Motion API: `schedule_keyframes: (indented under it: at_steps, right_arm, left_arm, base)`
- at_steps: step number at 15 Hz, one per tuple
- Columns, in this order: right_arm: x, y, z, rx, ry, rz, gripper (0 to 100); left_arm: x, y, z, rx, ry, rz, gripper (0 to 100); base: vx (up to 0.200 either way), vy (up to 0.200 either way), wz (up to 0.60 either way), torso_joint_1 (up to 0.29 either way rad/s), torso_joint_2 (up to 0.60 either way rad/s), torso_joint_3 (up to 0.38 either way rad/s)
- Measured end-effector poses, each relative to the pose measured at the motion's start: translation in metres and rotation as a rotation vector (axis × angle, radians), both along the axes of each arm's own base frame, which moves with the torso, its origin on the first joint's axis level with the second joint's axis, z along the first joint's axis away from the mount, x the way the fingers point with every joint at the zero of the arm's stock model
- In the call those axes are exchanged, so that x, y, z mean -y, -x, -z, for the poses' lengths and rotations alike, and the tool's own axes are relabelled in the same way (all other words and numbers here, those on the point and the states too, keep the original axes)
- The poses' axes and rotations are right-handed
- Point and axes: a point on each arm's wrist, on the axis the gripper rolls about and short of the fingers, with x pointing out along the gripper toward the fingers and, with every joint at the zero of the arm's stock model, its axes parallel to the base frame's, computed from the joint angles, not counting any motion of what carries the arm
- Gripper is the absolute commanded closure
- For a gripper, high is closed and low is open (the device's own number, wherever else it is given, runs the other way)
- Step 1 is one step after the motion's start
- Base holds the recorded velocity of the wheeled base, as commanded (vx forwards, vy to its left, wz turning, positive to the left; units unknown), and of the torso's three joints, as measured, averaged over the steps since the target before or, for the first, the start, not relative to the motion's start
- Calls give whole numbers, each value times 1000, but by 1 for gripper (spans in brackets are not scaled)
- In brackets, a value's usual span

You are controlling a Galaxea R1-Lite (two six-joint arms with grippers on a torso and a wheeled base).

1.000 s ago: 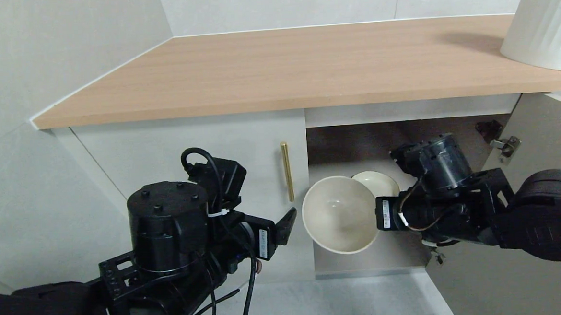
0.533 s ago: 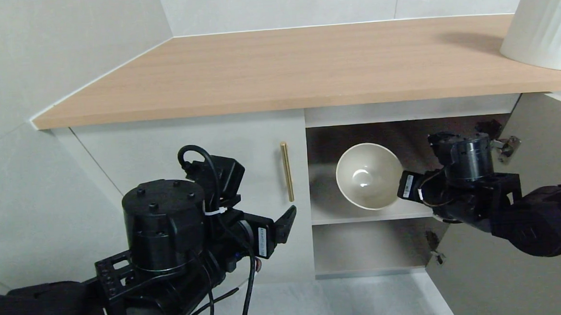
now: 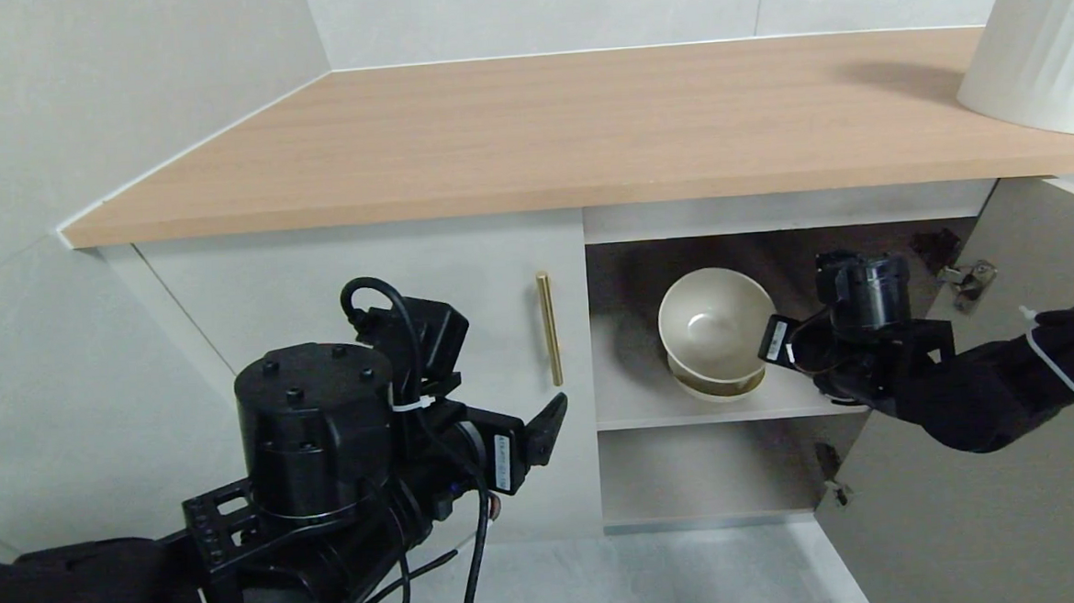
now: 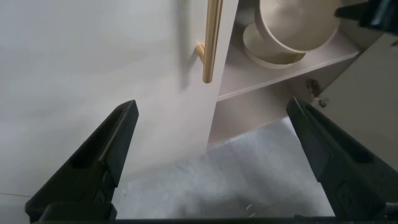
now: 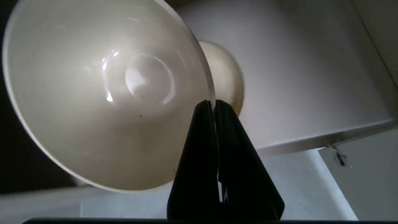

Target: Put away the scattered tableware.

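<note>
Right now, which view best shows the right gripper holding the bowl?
Right wrist view: the right gripper pinches the bowl by its rim, close up. Head view shows it tilted over a plate; left wrist view, both from afar.

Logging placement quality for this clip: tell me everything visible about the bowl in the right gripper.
The bowl is cream, glossy and ceramic-looking, deep, thin-rimmed and empty. It is tilted, opening toward the room, inside the open cabinet over the upper shelf. The right gripper pinches its rim between both fingers. Its underside is at a small cream plate on that shelf; whether they touch cannot be told.
</note>
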Motion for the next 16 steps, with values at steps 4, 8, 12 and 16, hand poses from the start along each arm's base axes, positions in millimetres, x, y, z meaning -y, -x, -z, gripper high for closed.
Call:
schedule_keyframes:
  at_steps: [4, 8, 12, 16]
  right_arm:
    - [2, -21, 16, -17, -9, 44, 100]
    - [0, -33, 29, -28, -3, 70, 100]
    - [-1, -36, 34, -36, 1, 73, 100]
    - [1, -40, 39, -43, 7, 87, 100]
  left_arm:
    - [0, 0, 1, -2, -2, -1, 0]
    - [0, 0, 1, -3, -4, -1, 0]
    - [0, 0, 1, -3, -3, -1, 0]
    - [0, 0, 1, -4, -4, -1, 0]
  base:
    - [0, 0, 0, 0, 0, 0]
    - [0, 0, 0, 0, 0, 0]
    - [0, 0, 0, 0, 0, 0]
    - [0, 0, 0, 0, 0, 0]
